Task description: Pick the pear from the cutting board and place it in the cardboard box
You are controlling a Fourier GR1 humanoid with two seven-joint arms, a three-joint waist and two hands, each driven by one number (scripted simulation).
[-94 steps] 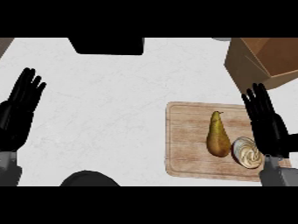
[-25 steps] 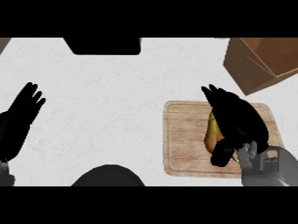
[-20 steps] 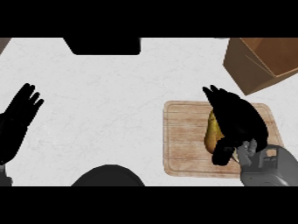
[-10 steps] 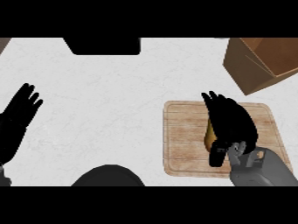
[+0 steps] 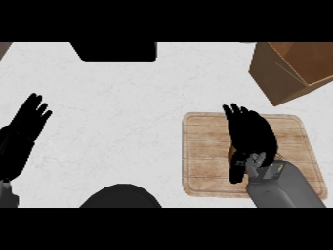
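My right hand (image 5: 251, 136) lay over the cutting board (image 5: 205, 146), covering the pear (image 5: 231, 152) except a sliver; I couldn't tell whether it gripped. Left hand (image 5: 19, 136) rested open at left; cardboard box (image 5: 299, 68) stood well apart

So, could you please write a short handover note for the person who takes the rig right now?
Right hand: over the cutting board, covering the pear; only a sliver shows, grasp unclear.
Left hand: open, resting at the left edge.
Cardboard box: open, beyond the board, top right.
Done: reach to the pear.
Left: lift it, carry it to the box, release.
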